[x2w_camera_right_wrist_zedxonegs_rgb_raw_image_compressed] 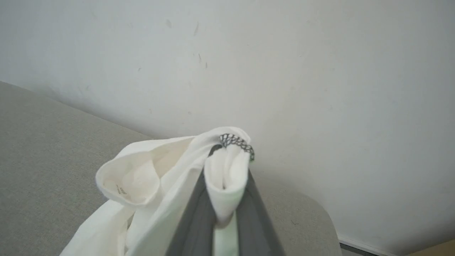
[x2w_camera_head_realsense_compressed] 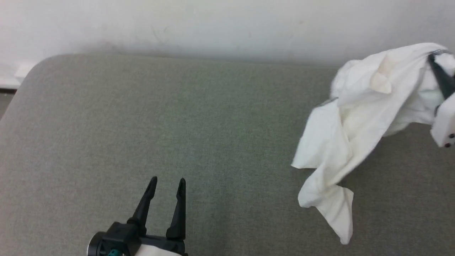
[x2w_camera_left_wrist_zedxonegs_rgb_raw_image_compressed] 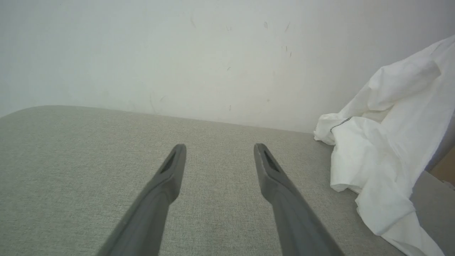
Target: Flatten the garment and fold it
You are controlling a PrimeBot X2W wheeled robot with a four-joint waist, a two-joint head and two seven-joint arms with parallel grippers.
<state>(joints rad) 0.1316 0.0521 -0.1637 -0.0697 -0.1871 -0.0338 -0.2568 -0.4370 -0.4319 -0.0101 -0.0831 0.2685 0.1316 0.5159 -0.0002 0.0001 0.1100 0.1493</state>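
Toward the far right corner of the grey cushion (x2w_camera_head_realsense_compressed: 177, 106), grips the bunched garment (x2w_camera_head_realsense_compressed: 355, 117) in the right gripper (x2w_camera_right_wrist_zedxonegs_rgb_raw_image_compressed: 230, 153), fingers pinching a stitched fold, tail trailing on the cushion. Holds the left gripper (x2w_camera_head_realsense_compressed: 167, 182) near the front edge, fingers spread.

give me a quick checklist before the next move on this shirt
1. Right tool shut on the garment: ok.
2. Left tool open, holding nothing: ok.
3. Garment flat on the grey cushion: not ok, bunched and partly lifted.
4. Bare cushion beside the garment for spreading: ok.
5. Clear sleeve or hem for the left tool to grab: cannot tell.
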